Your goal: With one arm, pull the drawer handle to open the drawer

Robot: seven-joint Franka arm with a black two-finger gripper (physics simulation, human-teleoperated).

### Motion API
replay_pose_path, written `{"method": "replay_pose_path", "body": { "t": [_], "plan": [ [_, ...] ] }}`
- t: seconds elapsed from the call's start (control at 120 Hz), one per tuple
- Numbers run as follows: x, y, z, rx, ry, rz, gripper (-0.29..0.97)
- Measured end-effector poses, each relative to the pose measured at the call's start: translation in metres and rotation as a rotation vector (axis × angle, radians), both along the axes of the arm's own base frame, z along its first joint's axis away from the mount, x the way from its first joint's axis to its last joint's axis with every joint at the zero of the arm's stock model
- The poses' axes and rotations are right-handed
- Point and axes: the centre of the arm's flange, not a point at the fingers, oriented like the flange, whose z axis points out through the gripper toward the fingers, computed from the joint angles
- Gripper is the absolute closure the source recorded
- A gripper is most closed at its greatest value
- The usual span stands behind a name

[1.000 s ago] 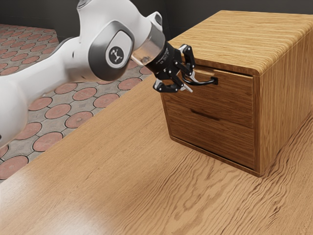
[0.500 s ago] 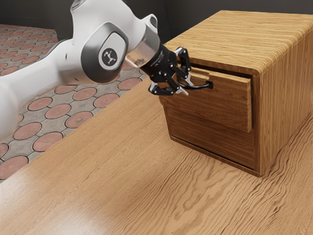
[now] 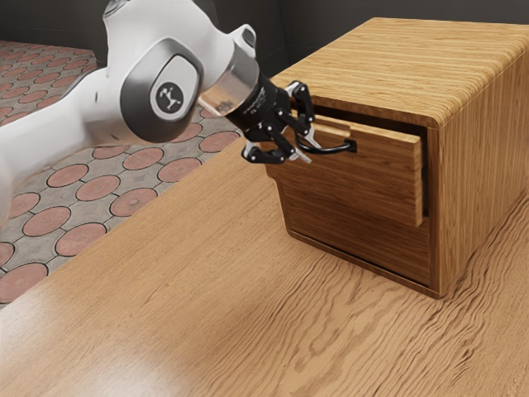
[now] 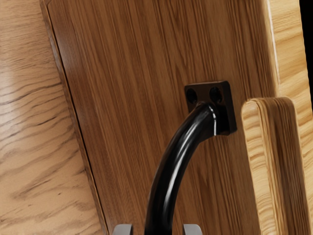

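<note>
Jaws are closed on the drawer handle (image 3: pixel 332 150): in the exterior view the black gripper (image 3: pixel 304 144) has a finger above and a finger below the bar at its end nearest the arm, with only the bar's thickness between them. From my wrist camera I see the same hold. The glossy black handle (image 4: pixel 173 166) curves out of its square mounting plate (image 4: pixel 215 105) and runs down between two grey fingertips (image 4: pixel 123 230), one on each side of it.

The handle sits on the front of the upper drawer (image 3: pixel 372 174), which stands partly open. Its front panel is clear of the cabinet (image 3: pixel 471 107), with a dark gap showing behind its top edge and along its edge toward the exterior view's right. The panel overlaps the top of the lower drawer (image 3: pixel 355 238), which sits flush in the cabinet face.

The white arm (image 3: pixel 157 91) comes in from the exterior view's upper left, its wrist angled down toward the handle. The cabinet stands on the wooden table (image 3: pixel 248 314), toward the exterior view's right. Beyond the table's far edge lies a floor of round reddish tiles (image 3: pixel 74 182).
</note>
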Motion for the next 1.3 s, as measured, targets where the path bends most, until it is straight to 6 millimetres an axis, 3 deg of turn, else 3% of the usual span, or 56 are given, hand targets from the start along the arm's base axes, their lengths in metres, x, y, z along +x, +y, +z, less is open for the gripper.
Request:
{"method": "replay_pose_path", "body": {
  "t": [1.3],
  "plan": [
    [-0.063, 0.014, -0.003, -0.028, 0.021, 0.011, 0.65]
  ]
}}
